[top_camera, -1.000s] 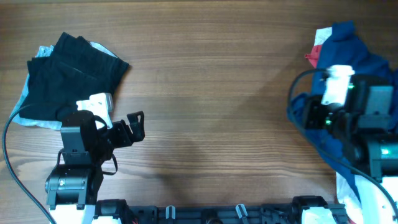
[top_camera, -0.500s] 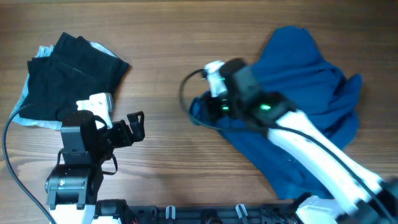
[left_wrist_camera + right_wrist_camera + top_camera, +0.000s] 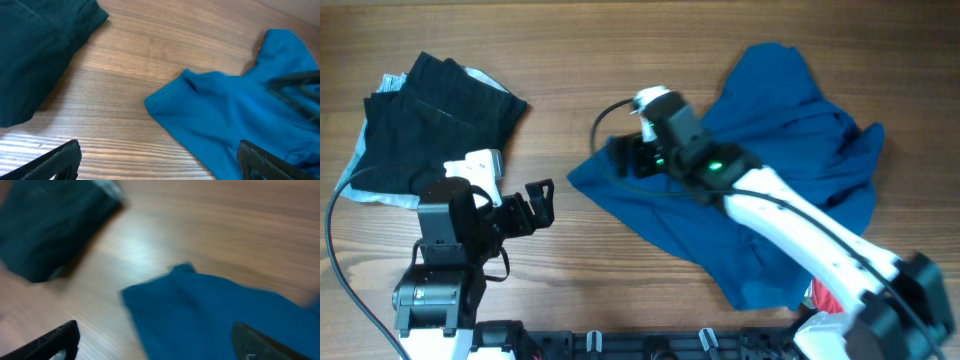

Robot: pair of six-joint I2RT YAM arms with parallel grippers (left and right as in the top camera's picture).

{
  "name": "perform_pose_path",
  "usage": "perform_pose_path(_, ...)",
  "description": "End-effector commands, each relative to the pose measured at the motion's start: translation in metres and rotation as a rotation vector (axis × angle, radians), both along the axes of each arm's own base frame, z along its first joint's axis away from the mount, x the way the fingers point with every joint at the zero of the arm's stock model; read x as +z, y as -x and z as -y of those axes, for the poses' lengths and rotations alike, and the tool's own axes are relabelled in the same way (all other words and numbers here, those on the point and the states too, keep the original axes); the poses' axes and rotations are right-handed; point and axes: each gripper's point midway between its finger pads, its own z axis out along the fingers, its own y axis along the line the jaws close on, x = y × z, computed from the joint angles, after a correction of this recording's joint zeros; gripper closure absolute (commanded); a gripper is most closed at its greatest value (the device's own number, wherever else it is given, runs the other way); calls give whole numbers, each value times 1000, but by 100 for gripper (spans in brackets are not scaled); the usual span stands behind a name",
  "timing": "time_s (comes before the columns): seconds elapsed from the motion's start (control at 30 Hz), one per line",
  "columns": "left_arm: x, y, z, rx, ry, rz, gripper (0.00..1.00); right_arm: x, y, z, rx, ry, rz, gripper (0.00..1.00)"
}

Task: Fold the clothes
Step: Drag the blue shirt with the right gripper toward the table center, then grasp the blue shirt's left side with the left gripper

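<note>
A large deep-blue garment [image 3: 800, 140] lies crumpled over the middle and right of the wooden table. My right gripper [image 3: 620, 160] hovers over its left corner, jaws wide open with nothing between them. In the right wrist view that gripper [image 3: 157, 347] sits above the blue cloth [image 3: 215, 315], its image blurred. My left gripper [image 3: 540, 200] stands open near the front left, clear of the cloth. The left wrist view shows this gripper [image 3: 157, 167] open over bare wood, with the blue garment's [image 3: 235, 115] corner just ahead. A black garment [image 3: 430, 115] lies at the far left.
A pale blue cloth [image 3: 355, 165] peeks out from under the black garment. A bit of white-and-red cloth [image 3: 820, 300] shows at the front right, beneath the right arm. Bare wood [image 3: 620, 50] runs along the back of the table.
My right arm swung from the right edge to the middle, dragging the blue garment leftward, then its jaws opened and let the cloth go. The left arm has not moved.
</note>
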Motion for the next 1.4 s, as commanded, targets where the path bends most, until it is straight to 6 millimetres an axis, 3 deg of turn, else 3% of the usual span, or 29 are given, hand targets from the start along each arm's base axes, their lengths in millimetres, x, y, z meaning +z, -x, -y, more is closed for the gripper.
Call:
perform_pose_path(0.0, 6, -2, 8, 18, 85, -14, 0, 66, -14, 80, -235, 45, 155, 1)
perform_pose_path(0.1, -4, -3, 18, -4, 113, -68, 0, 87, 6, 151, -389, 103, 149, 0)
perform_pose_path(0.17, -15, -2, 36, -75, 142, -124, 0, 93, 24, 202, -511, 152, 121, 0)
perform_pose_path(0.3, -40, -6, 72, -159, 180, -245, 0, 90, 54, 265, -678, 200, 42, 1)
perform_pose_path(0.37, -61, -8, 97, -196, 195, -324, 0, 87, 66, 285, -739, 216, 9, 0)
perform_pose_path(0.47, -90, -10, 129, -204, 225, -430, 0, 81, 73, 296, -771, 233, -26, 0)
perform_pose_path(0.67, -159, -9, 190, -136, 297, -620, 0, 79, 74, 295, -768, 236, -37, 0)
perform_pose_path(0.8, -182, -12, 218, -147, 333, -622, 0, 77, 77, 296, -766, 242, -50, 0)
perform_pose_path(0.87, -187, -13, 234, -192, 342, -594, 10, 77, 77, 296, -766, 244, -52, 0)
perform_pose_path(0.9, -188, -12, 239, -206, 342, -587, 21, 77, 77, 296, -765, 244, -52, 0)
perform_pose_path(0.93, -190, -9, 243, -216, 331, -583, 39, 77, 77, 296, -765, 245, -53, 0)
perform_pose_path(0.97, -192, -7, 244, -215, 311, -576, 72, 76, 78, 296, -763, 247, -55, 0)
perform_pose_path(1.0, -192, -5, 245, -218, 304, -576, 96, 76, 78, 296, -763, 248, -55, 0)
perform_pose_path(1.1, -188, -3, 241, -228, 299, -584, 96, 76, 78, 296, -763, 248, -56, 0)
perform_pose_path(1.17, -170, -5, 227, -254, 272, -553, 96, 76, 79, 296, -763, 249, -59, 0)
perform_pose_path(1.23, -139, -17, 204, -253, 249, -479, 96, 75, 78, 296, -764, 249, -59, 0)
perform_pose_path(1.3, -103, -35, 155, -163, 173, -394, 96, 73, 77, 296, -762, 254, -69, 1)
perform_pose_path(1.33, -78, -48, 114, -78, 102, -325, 96, 72, 77, 296, -762, 255, -73, 0)
perform_pose_path(1.37, -62, -55, 85, -3, 63, -278, 96, 71, 77, 296, -763, 256, -78, 0)
